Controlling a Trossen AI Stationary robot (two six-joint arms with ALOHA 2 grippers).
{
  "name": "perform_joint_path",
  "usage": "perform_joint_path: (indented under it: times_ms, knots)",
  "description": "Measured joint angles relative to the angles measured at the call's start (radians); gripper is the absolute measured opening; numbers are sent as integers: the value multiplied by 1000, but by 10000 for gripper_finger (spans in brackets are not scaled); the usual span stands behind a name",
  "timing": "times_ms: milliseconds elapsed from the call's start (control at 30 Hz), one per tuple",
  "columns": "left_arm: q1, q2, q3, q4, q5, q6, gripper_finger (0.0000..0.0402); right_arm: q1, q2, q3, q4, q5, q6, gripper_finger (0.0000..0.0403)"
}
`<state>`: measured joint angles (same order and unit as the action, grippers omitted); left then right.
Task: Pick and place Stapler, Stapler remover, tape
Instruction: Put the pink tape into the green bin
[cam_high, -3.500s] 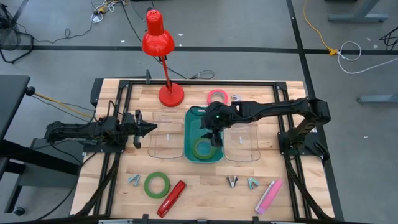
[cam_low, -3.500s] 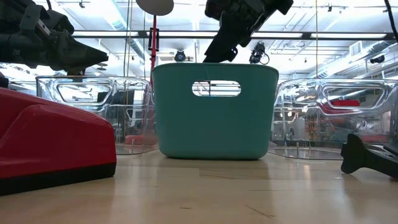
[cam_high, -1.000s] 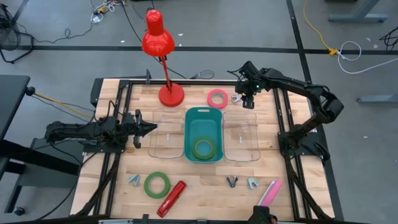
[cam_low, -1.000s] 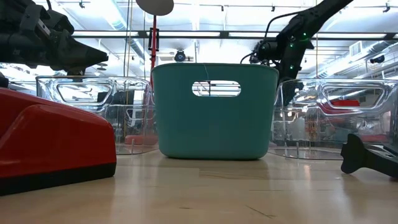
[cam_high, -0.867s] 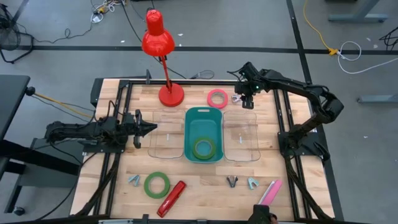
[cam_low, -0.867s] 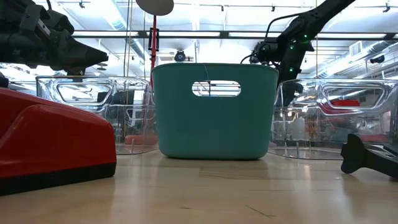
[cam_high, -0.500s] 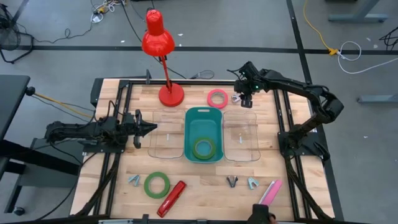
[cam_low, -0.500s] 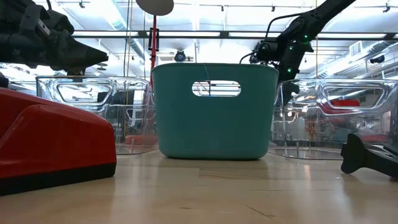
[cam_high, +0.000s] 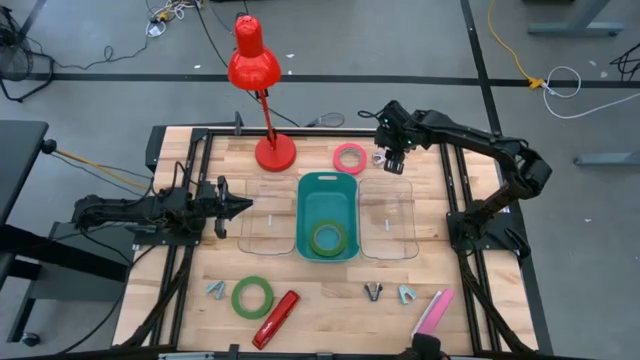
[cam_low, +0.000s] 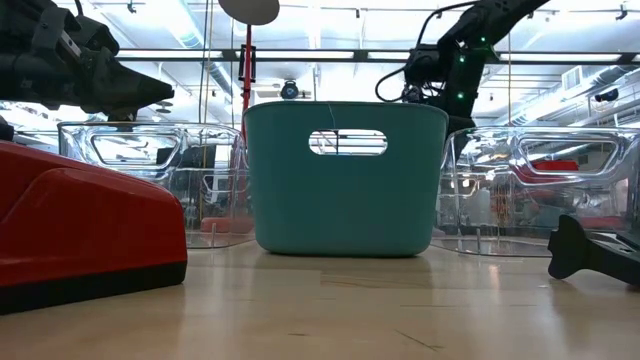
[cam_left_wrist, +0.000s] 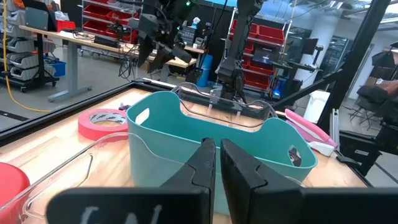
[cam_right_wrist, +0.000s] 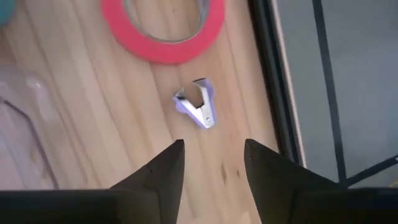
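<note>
Your right gripper (cam_right_wrist: 208, 165) has its jaws apart just short of the staple remover (cam_right_wrist: 199, 104); it's probably light and skittery, so pinch its flat sides.

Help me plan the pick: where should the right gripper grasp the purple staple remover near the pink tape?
Probably come from straight above the staple remover and pinch its narrow body across the two flat sides. The open right gripper hangs short of it, with bare wood around.

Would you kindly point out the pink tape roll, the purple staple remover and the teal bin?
pink tape roll (cam_right_wrist: 163, 53): right wrist view, on its band.
purple staple remover (cam_right_wrist: 199, 107): right wrist view, on its body.
teal bin (cam_high: 327, 182): high view, on its far rim.
</note>
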<state>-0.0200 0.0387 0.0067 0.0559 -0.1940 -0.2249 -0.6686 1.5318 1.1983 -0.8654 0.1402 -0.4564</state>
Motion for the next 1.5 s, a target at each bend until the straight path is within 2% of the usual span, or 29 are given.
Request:
perform_joint_path:
  times_ms: [233, 467, 533, 667, 867, 1033, 1333, 1500]
  knots:
    - [0, 0, 0, 0, 0, 0, 28, -1, 0, 13, 17, -8, -41, 166]
    - [0, 0, 0, 0, 0, 0, 28, 13, 0, 13, 85, -197, -42, 166]
    - [0, 0, 0, 0, 0, 0, 28, 20, 0, 13, 126, -220, -50, 166]
    - [0, 0, 0, 0, 0, 0, 28, 19, 0, 13, 194, -237, -56, 166]
    - [0, 0, 0, 0, 0, 0, 28, 19, 3, 13, 198, -236, -66, 166]
    - [0, 0, 0, 0, 0, 0, 28, 17, 27, 25, 192, -233, 50, 166]
    - [0, 0, 0, 0, 0, 0, 28, -2, 143, 177, 133, -84, 367, 167]
    - [0, 0, 0, 0, 0, 0, 28, 1, 236, 263, 60, -90, 490, 195]
